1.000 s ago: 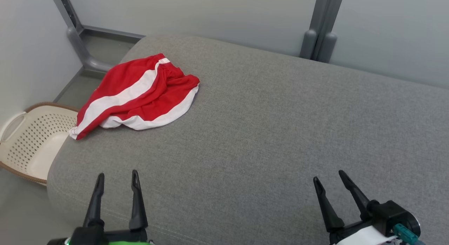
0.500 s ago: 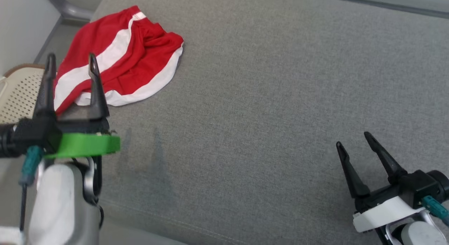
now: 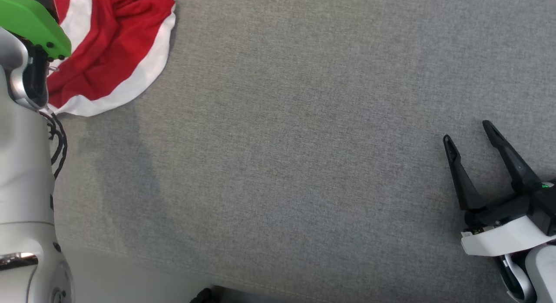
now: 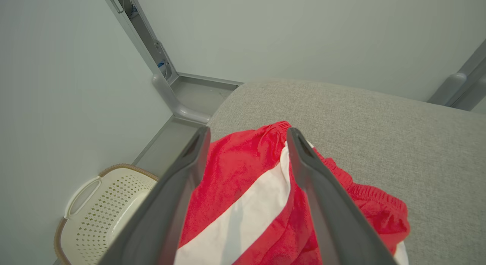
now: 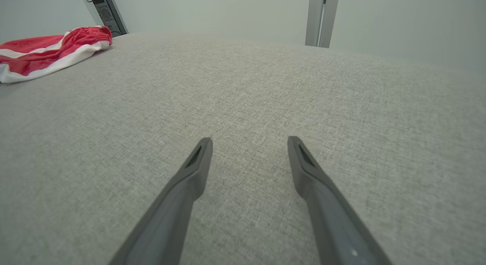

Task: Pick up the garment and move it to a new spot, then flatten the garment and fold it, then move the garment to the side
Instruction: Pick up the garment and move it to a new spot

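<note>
The garment (image 3: 117, 42) is a crumpled pair of red shorts with white stripes, lying at the far left of the grey cushion (image 3: 282, 142). My left arm, with its green wrist band (image 3: 30, 21), reaches over the garment's near edge. In the left wrist view my left gripper (image 4: 247, 131) hovers open above the garment (image 4: 243, 204), one finger on each side of its white stripe and nothing gripped. My right gripper (image 3: 467, 131) rests open at the right, far from the cloth. In its own view my right gripper (image 5: 249, 139) points over bare cushion, with the garment (image 5: 45, 56) far off at the upper left.
A cream perforated basket (image 4: 95, 212) sits on the floor beside the cushion's left end. A grey metal frame post (image 4: 152, 56) runs up the wall corner behind it. Another post (image 5: 319, 18) stands at the back wall.
The head camera has tipped down and the whole picture has shifted. My left arm has come down and forward, so its open gripper is now over the garment. The right gripper stays open.
</note>
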### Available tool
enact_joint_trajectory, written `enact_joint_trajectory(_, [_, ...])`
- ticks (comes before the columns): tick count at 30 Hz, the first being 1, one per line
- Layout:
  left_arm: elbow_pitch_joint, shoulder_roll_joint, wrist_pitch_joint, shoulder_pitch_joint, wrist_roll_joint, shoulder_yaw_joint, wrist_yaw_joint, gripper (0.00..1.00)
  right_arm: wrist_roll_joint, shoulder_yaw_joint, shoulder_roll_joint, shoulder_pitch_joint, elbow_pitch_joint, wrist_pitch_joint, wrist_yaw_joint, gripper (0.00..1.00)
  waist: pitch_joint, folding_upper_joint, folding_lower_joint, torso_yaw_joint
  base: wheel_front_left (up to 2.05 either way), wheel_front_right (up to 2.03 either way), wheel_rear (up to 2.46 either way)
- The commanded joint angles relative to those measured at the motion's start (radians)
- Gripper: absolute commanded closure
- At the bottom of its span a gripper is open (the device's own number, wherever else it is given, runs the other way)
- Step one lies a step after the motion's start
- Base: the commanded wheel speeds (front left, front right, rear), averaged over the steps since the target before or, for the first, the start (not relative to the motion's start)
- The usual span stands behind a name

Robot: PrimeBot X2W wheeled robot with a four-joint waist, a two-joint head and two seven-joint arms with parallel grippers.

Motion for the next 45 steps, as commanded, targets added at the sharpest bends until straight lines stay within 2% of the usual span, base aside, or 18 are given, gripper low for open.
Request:
enact_joint_trajectory(1, [0.036,-0.001,0.012,-0.036,-0.019,0.015,0.019,0.00,-0.004,-0.005,-0.007,-0.017,-0.003,-0.003,-0.002,0.00,0.079,0.0000,-0.0002,-0.049,0.00,0.00,0.00])
enact_joint_trajectory(4, [0.131,-0.010,0.035,-0.084,-0.059,0.051,0.037,0.00,-0.005,-0.008,-0.009,-0.026,-0.008,0.000,-0.002,0.00,0.106,0.0000,-0.0002,-0.060,0.00,0.00,0.00])
enact_joint_trajectory(8, [0.226,-0.020,0.034,-0.119,-0.099,0.072,0.029,0.00,-0.007,-0.018,-0.008,-0.030,-0.007,0.001,-0.002,0.00,0.128,0.0000,-0.0002,-0.068,0.00,0.00,0.00])
enact_joint_trajectory(20, [0.423,-0.019,0.003,-0.140,-0.115,0.066,0.024,0.00,-0.011,-0.039,-0.014,-0.049,-0.006,0.007,-0.003,0.00,0.178,0.0000,-0.0002,-0.071,0.00,0.00,0.00])
enact_joint_trajectory(21, [0.434,-0.020,-0.001,-0.142,-0.117,0.064,0.019,0.58,-0.012,-0.038,-0.013,-0.052,-0.006,0.008,-0.003,0.00,0.180,0.0000,-0.0002,-0.072,0.00,0.00,0.00])
enact_joint_trajectory(22, [0.440,-0.020,-0.007,-0.143,-0.117,0.061,0.010,1.00,-0.013,-0.037,-0.011,-0.055,-0.005,0.008,-0.003,0.00,0.181,0.0000,-0.0002,-0.072,0.00,0.00,0.00])
enact_joint_trajectory(28, [0.424,-0.014,-0.130,-0.151,-0.116,0.045,-0.037,1.00,-0.010,-0.018,0.011,-0.077,0.000,0.007,-0.003,0.00,0.151,0.0000,-0.0002,-0.085,0.00,0.00,0.00])
enact_joint_trajectory(32, [0.391,-0.011,-0.212,-0.148,-0.131,0.030,-0.065,1.00,-0.005,0.002,0.041,-0.085,0.000,0.004,-0.002,0.00,0.097,0.0000,-0.0002,-0.106,0.00,0.00,0.00])
enact_joint_trajectory(35, [0.354,-0.030,-0.244,-0.128,-0.164,0.010,-0.074,1.00,0.001,0.025,0.069,-0.091,0.009,0.001,-0.002,0.00,0.036,0.0000,-0.0002,-0.129,0.00,0.00,0.00])
enact_joint_trajectory(38, [0.263,-0.048,-0.229,-0.104,-0.221,-0.054,-0.075,1.00,0.005,0.038,0.091,-0.101,0.016,0.000,-0.002,0.00,-0.020,0.0000,-0.0002,-0.157,0.00,0.00,0.00])
enact_joint_trajectory(45, [-0.032,-0.005,-0.150,0.020,-0.377,-0.201,-0.075,1.00,0.014,0.079,0.149,-0.108,0.055,-0.001,-0.002,0.00,-0.170,0.0000,-0.0002,-0.255,0.00,0.00,0.00])
